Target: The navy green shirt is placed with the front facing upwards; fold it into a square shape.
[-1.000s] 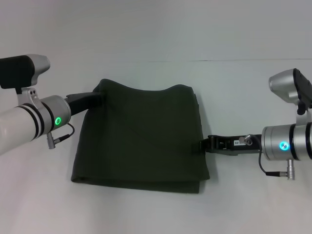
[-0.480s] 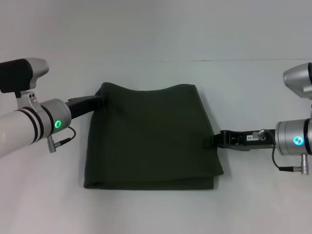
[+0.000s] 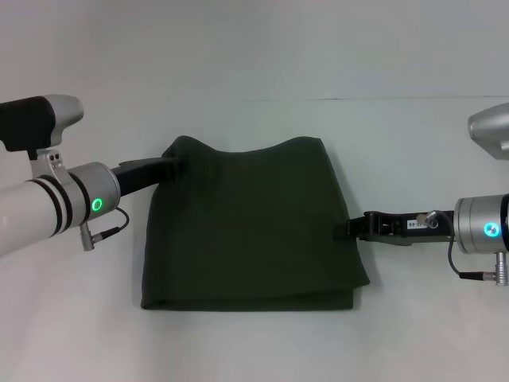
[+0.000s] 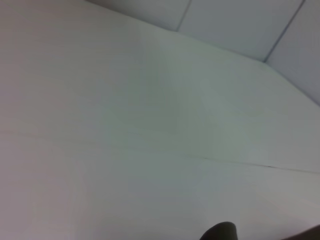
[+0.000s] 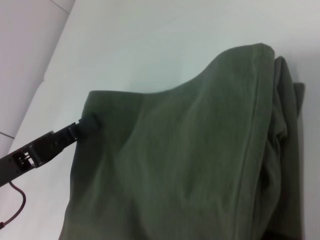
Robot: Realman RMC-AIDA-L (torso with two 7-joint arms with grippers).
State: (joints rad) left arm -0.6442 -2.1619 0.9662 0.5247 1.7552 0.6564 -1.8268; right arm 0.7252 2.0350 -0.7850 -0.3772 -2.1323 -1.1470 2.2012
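The navy green shirt (image 3: 254,223) lies on the white table as a folded, roughly square stack, plain side up, with no lettering showing. My left gripper (image 3: 179,165) is shut on its far left corner, which is raised into a small peak. At the middle of the shirt's right edge, my right gripper (image 3: 350,231) is shut on the cloth. The right wrist view shows the shirt (image 5: 190,165) close up, layered along one edge, with the left gripper (image 5: 87,124) pinching its far corner. The left wrist view shows mostly bare table.
White table (image 3: 254,64) surrounds the shirt on all sides, with a faint seam line running across the back. A small dark shape (image 4: 220,232) shows at the edge of the left wrist view; I cannot tell what it is.
Both grippers have moved to the right and the shirt has slid that way with them. The folded stack has kept its shape.
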